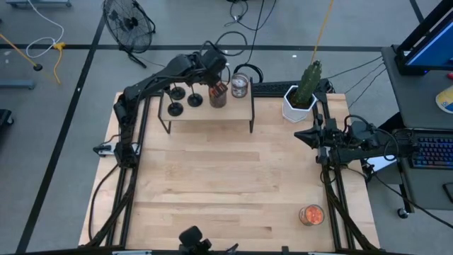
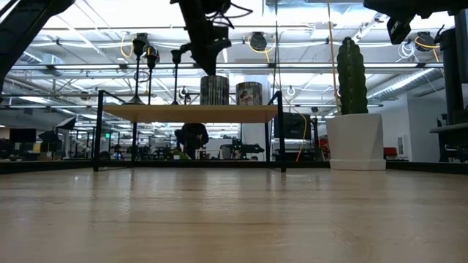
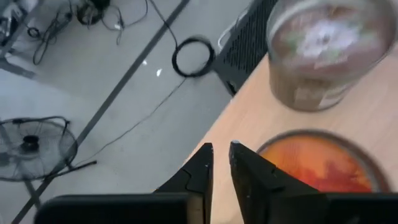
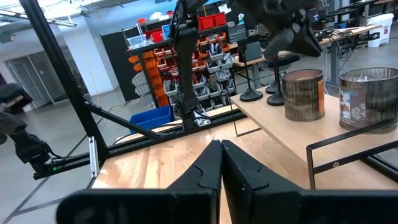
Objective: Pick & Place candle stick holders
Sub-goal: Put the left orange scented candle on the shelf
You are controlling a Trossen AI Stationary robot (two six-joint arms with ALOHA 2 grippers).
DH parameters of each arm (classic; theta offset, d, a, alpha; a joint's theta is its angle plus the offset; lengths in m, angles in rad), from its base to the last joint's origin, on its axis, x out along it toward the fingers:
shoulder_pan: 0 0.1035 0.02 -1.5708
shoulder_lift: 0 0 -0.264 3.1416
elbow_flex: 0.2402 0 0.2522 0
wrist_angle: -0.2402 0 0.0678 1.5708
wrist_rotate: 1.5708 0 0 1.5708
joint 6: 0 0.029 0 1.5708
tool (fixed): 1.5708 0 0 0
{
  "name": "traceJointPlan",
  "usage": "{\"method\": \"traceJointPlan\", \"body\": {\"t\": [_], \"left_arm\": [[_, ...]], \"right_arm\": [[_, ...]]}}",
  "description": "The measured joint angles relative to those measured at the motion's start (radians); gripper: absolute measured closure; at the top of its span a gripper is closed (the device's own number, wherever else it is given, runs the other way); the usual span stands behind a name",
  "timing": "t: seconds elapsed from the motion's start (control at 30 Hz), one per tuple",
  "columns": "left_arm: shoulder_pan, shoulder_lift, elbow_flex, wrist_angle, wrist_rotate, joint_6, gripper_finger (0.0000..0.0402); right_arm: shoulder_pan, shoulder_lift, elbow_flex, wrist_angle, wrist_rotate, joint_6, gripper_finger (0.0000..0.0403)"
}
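Three black candle stick holders (image 1: 174, 93) (image 1: 175, 110) (image 1: 195, 101) stand upright on their disc bases at the left end of a small raised wooden shelf (image 1: 205, 119) by the table's far edge. In the low view their stems and cups (image 2: 175, 57) rise above the shelf top. My left gripper (image 1: 214, 79) hangs over the shelf, slanting down. It is just right of the nearest holder and above an orange-filled jar (image 3: 314, 162). Its fingers (image 3: 205, 163) stand a little apart with nothing between them. My right gripper (image 4: 221, 149) waits shut at the table's right side (image 1: 299, 134).
A silvery jar (image 1: 240, 86) stands on the shelf to the right of the orange-filled one. A cactus in a white pot (image 1: 301, 99) is at the far right of the table. Another orange-filled jar (image 1: 311, 214) sits near the front right corner. The middle of the table (image 1: 226, 184) is bare wood.
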Motion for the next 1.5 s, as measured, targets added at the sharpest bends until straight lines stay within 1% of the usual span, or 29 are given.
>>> {"method": "traceJointPlan", "body": {"t": [0.17,0.2,0.3,0.4,0.47,0.53,0.6,0.7,0.8,0.9,1.0,1.13,1.2,1.27,1.43,1.5], "left_arm": [[-0.028,-0.051,0.000,0.031,0.011,-0.021,0.0333],[-0.039,-0.062,0.000,0.030,0.028,-0.033,0.0335],[-0.083,-0.089,0.000,-0.013,0.123,-0.081,0.0345],[-0.146,-0.092,0.000,-0.077,0.167,-0.134,0.0365],[-0.191,-0.090,-0.001,-0.130,0.166,-0.164,0.0382],[-0.233,-0.086,-0.014,-0.150,0.151,-0.194,0.0395],[-0.265,-0.081,-0.032,-0.160,0.106,-0.219,0.0396],[-0.290,-0.079,-0.072,-0.151,0.013,-0.261,0.0385],[-0.284,-0.081,-0.116,-0.150,0.007,-0.345,0.0384],[-0.274,-0.081,-0.175,-0.131,0.011,-0.394,0.0397],[-0.261,-0.081,-0.227,-0.055,0.010,-0.395,0.0393],[-0.241,-0.080,-0.250,-0.025,0.010,-0.400,0.0387],[-0.233,-0.080,-0.262,-0.022,0.007,-0.400,0.0392],[-0.225,-0.080,-0.272,-0.016,0.007,-0.390,0.0398],[-0.206,-0.074,-0.283,0.022,0.006,-0.358,0.0387],[-0.196,-0.068,-0.283,0.031,0.006,-0.342,0.0390]], "right_arm": [[0.000,0.000,0.000,0.000,0.000,0.000,0.0399],[0.000,0.000,0.000,0.000,0.000,0.000,0.0399],[0.000,0.000,0.000,0.000,0.000,0.000,0.0399],[0.000,0.000,0.000,0.000,0.000,0.000,0.0399],[0.000,0.000,0.000,0.000,0.000,-0.001,0.0399],[0.000,0.000,0.000,0.000,0.000,-0.001,0.0399],[0.000,0.000,0.000,0.000,-0.001,-0.008,0.0399],[0.000,0.000,0.000,0.000,0.000,-0.011,0.0399],[0.000,0.000,0.000,0.003,0.000,-0.019,0.0399],[0.000,0.000,0.000,0.005,0.000,-0.019,0.0399],[0.000,0.000,0.000,0.006,0.000,-0.019,0.0399],[0.000,0.000,0.000,0.007,-0.001,-0.019,0.0399],[0.000,0.000,0.000,0.008,-0.001,-0.019,0.0399],[0.000,0.000,0.000,0.008,0.000,-0.019,0.0399],[0.000,0.000,0.000,0.009,0.000,-0.019,0.0399],[0.000,0.000,0.000,0.016,0.000,-0.019,0.0399]]}}
